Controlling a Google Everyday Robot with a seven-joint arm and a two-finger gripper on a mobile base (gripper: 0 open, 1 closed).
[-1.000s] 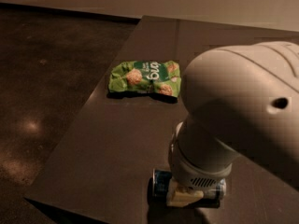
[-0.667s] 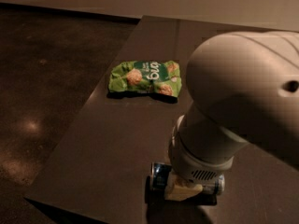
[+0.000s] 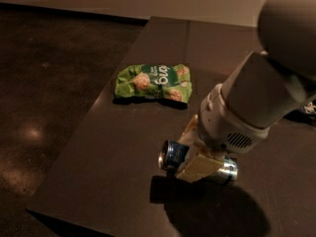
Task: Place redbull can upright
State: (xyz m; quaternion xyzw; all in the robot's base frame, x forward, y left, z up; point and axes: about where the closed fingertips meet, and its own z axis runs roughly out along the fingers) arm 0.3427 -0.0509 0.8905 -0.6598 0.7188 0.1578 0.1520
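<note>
The redbull can (image 3: 171,155) lies sideways in my gripper (image 3: 196,164), its blue body and silver top pointing left and its silver base sticking out at the right. The gripper's beige fingers (image 3: 195,168) are shut around the can's middle and hold it a little above the dark table (image 3: 98,152), near the front edge; its shadow falls just below. My white arm comes in from the upper right and hides the can's middle.
A green snack bag (image 3: 153,82) lies flat on the table behind and left of the can. The table's left edge drops to a dark floor (image 3: 44,83). A small dark object (image 3: 310,108) sits at the far right.
The arm has pulled back up and to the right, and the can has come up off the table in the gripper, still lying sideways.
</note>
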